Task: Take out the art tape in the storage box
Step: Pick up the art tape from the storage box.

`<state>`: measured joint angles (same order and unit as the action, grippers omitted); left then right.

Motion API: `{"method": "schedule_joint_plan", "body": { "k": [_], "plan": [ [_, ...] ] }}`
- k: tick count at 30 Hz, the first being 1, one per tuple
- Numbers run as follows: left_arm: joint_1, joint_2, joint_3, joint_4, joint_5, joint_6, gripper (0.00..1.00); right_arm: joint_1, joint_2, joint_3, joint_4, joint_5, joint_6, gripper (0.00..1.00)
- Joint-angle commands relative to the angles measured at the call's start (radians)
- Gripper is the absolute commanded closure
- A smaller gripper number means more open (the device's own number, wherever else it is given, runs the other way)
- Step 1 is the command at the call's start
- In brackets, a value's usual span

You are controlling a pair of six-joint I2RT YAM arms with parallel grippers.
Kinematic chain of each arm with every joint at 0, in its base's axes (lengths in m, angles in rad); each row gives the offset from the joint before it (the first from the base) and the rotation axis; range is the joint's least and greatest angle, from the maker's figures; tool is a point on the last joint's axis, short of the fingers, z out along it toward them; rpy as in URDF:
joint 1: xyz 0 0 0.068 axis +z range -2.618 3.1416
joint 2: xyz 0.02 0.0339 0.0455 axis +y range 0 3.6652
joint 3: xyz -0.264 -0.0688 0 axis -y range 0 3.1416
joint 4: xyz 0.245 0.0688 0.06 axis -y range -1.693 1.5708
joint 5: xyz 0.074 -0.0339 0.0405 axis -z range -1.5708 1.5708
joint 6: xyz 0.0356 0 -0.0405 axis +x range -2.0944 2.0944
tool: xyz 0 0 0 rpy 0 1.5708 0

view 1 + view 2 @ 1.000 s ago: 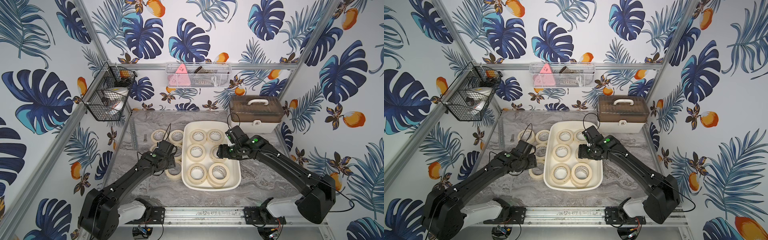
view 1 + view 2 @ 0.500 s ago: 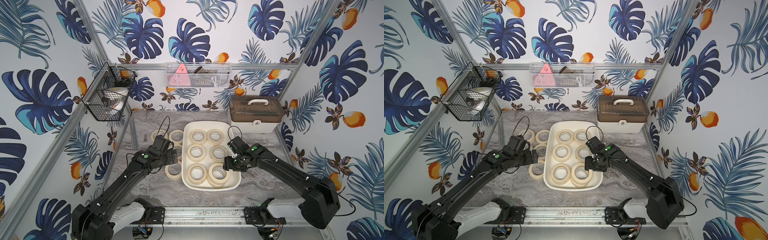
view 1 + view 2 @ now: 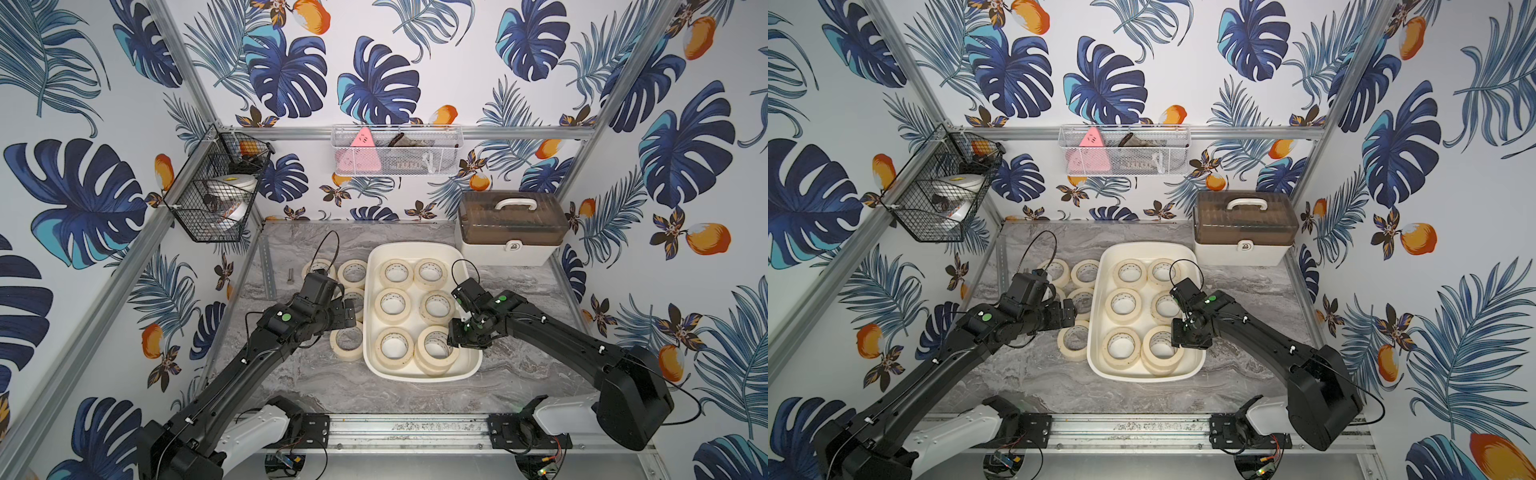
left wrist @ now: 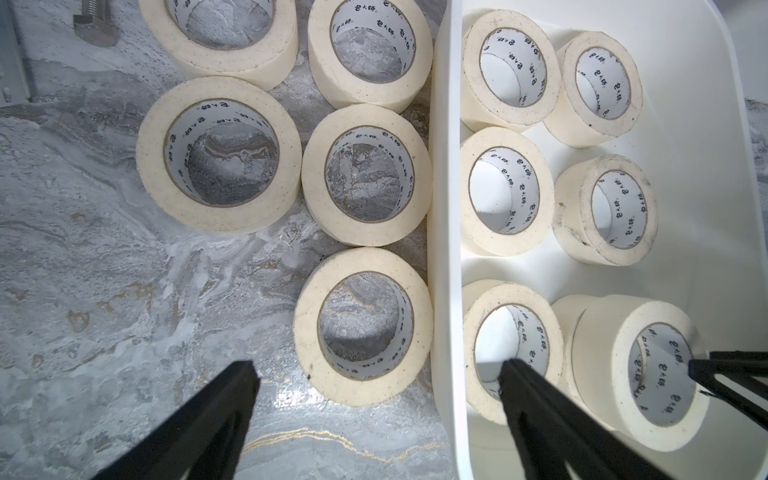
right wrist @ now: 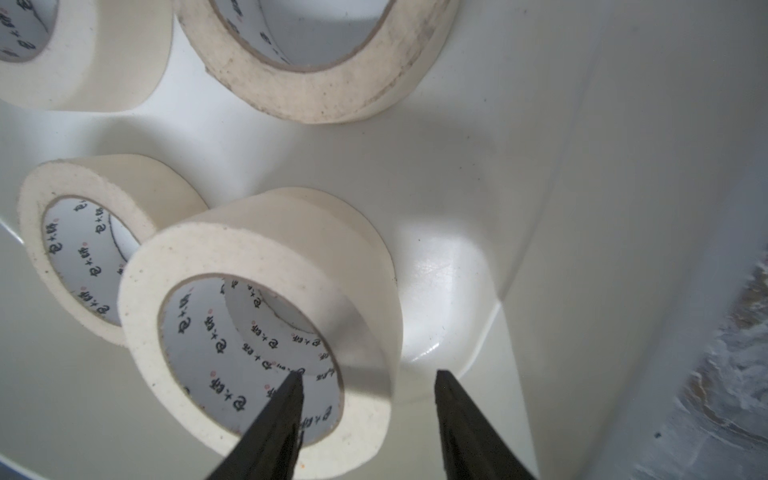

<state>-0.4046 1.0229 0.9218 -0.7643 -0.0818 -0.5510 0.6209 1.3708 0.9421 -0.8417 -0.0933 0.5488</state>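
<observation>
The storage box [image 3: 415, 376] is a white tub with several cream art tape rolls lying flat in it. At its front right corner one roll [image 3: 436, 347] is stacked on another. My right gripper [image 3: 453, 336] straddles that top roll's wall [image 5: 365, 266]. One finger sits inside the core and the other stands a little clear of the outside [image 5: 368, 374], so the gripper is open. Several more rolls [image 3: 347, 340] lie on the table left of the box. Above the nearest one [image 4: 361, 328], by the box rim [image 4: 444, 208], my left gripper [image 4: 376, 365] hangs wide open and empty.
A cream case with a brown lid [image 3: 513, 226] stands right behind the box. A black wire basket [image 3: 216, 191] hangs on the left wall. On the back rail is a white mesh basket [image 3: 395, 151]. A bolt [image 3: 290, 276] lies by the left rail.
My right gripper moved from the middle of the box to the front right stack, and its jaws narrowed around the top roll's wall. My left gripper opened wide and rose.
</observation>
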Motion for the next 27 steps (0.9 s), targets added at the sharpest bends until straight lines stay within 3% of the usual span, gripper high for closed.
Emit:
{"method": "schedule_joint_plan", "body": {
  "k": [1,8,27],
  "plan": [
    [0.001,-0.002,0.007,-0.007,0.013,0.014,0.01,0.0,0.006,-0.009,0.025,-0.02,-0.009,0.48],
    [0.0,-0.005,0.007,-0.01,0.028,0.02,0.01,0.001,0.013,-0.012,0.042,-0.022,-0.012,0.55],
    [0.0,-0.035,0.041,-0.062,0.009,0.043,0.01,0.015,0.056,0.06,0.079,-0.034,0.003,0.89]
  ]
}}
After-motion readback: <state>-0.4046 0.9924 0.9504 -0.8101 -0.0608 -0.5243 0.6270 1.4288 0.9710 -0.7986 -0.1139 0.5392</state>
